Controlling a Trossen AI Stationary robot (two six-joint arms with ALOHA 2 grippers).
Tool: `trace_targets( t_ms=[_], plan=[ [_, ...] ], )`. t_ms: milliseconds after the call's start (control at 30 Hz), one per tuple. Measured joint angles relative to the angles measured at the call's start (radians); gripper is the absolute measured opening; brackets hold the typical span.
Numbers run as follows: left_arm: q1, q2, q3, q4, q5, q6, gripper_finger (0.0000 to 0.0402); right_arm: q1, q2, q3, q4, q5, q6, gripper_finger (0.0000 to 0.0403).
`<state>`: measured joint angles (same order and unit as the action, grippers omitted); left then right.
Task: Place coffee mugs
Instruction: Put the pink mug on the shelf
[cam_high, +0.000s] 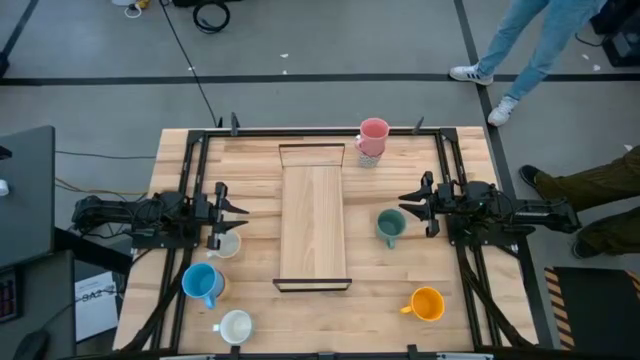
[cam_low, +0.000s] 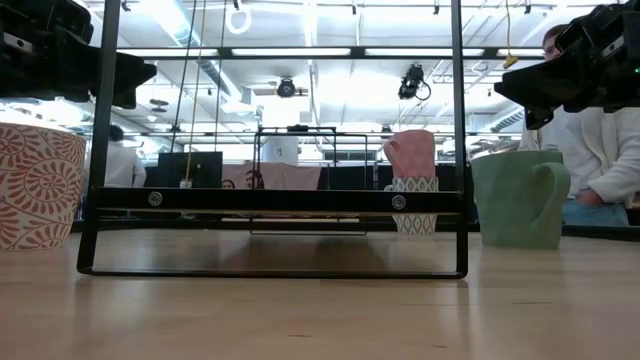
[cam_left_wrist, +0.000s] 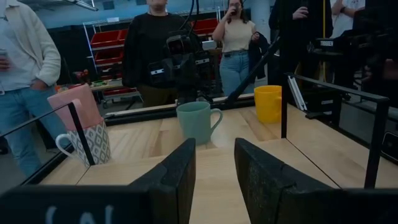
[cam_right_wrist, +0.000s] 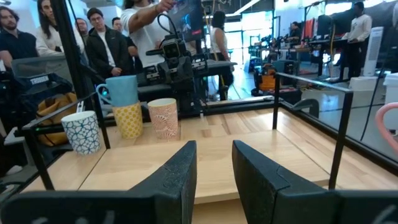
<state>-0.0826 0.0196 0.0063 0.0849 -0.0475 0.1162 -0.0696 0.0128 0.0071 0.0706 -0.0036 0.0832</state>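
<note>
Mugs wait around the long light-wood tray with black wire end frames (cam_high: 313, 215), which lies bare, so placing looks barely begun. The left gripper (cam_high: 232, 212) hovers open on the tray's left, beside a white patterned ceramic mug (cam_high: 225, 244); the right gripper (cam_high: 412, 203) hovers open on the tray's right, just above the teal green ceramic mug (cam_high: 389, 226).

To do the pick well, I judge each arm should descend over its nearest mug, pinch the rim away from the handle, and lift straight before crossing the wire frame.

Counted from above: one pink mug (cam_high: 373, 132) stacked on a white patterned one to the right of the tray's far end, one teal, one orange mug (cam_high: 427, 304), one blue mug (cam_high: 201, 282) on a yellowish patterned one, and two more white mugs, the second (cam_high: 235, 326) nearest the table edge.
</note>
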Motion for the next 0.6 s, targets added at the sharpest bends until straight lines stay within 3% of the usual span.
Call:
trace_targets(
  t_ms=[600],
  plan=[
    [0.0, 0.0, 0.0, 0.0, 0.0, 0.0, 0.0119, 0.0, 0.0, 0.0, 0.042, 0.003, 0.018, 0.0108]
  ],
)
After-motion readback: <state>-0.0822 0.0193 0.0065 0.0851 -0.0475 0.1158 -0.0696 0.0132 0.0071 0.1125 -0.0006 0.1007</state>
